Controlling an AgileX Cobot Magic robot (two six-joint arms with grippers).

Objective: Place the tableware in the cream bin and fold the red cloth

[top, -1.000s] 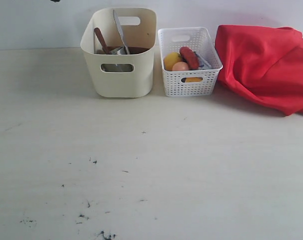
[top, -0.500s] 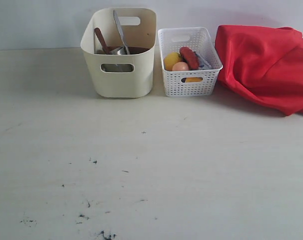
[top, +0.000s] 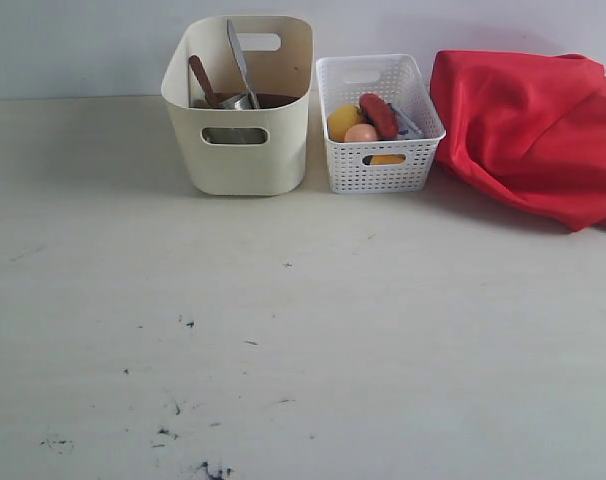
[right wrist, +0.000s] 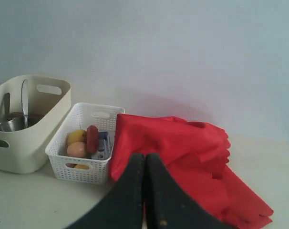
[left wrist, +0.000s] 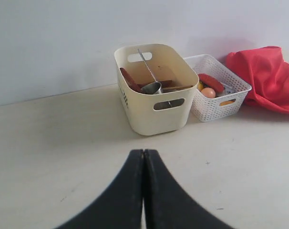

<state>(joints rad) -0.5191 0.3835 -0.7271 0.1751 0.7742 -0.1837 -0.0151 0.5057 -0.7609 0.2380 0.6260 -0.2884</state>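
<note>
Evidently the tableware (top: 240, 62) already stands in the cream bin (top: 238, 165), so the left gripper (left wrist: 143, 155) and right gripper (right wrist: 144, 159) hang pinched together and empty, back from the table's things, leaving only the red cloth (top: 528, 125), heaped unfolded beside the white basket (top: 378, 175).

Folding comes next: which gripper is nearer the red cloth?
Right. The shut right gripper points at the red cloth just ahead; the shut left gripper faces the cream bin, with the cloth farther off beyond the white basket.

Open table (top: 303, 350) in front; cream bin (top: 238, 160), basket (top: 378, 175), red cloth (top: 528, 130) apparently abut behind.
</note>
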